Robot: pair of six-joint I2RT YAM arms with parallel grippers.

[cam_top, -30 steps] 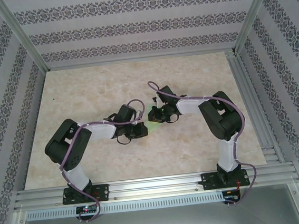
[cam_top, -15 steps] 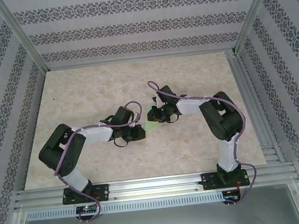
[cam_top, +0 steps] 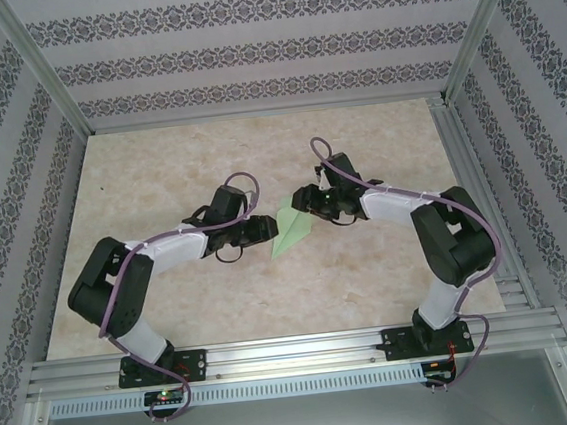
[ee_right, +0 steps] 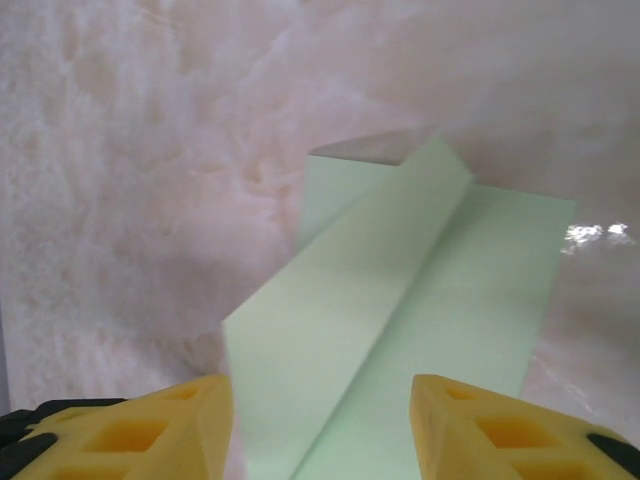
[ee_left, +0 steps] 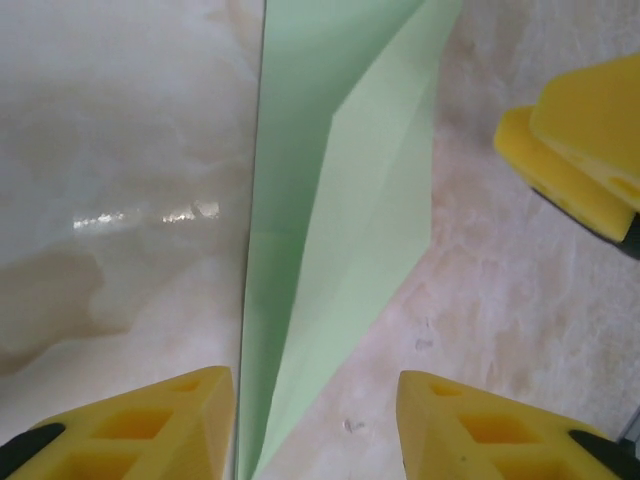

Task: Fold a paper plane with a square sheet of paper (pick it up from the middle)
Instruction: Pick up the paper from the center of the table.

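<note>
**A:** The left tool (cam_top: 262, 229) and right tool (cam_top: 303, 199) have pulled apart since a second ago. The paper plane (cam_top: 291, 232) they were covering now lies bare at the centre of the frame.

**B:** And the jaws?

**A:** Both stand wide and grip nothing. The plane's narrow end lies between the left tool's jaws, on the worktop (cam_top: 160, 184).

**B:** Around it?

**A:** The worktop is pale and marbled. An aluminium frame (cam_top: 277, 354) runs along the bottom, and patterned wallpaper (cam_top: 248, 50) runs across the top.
</note>
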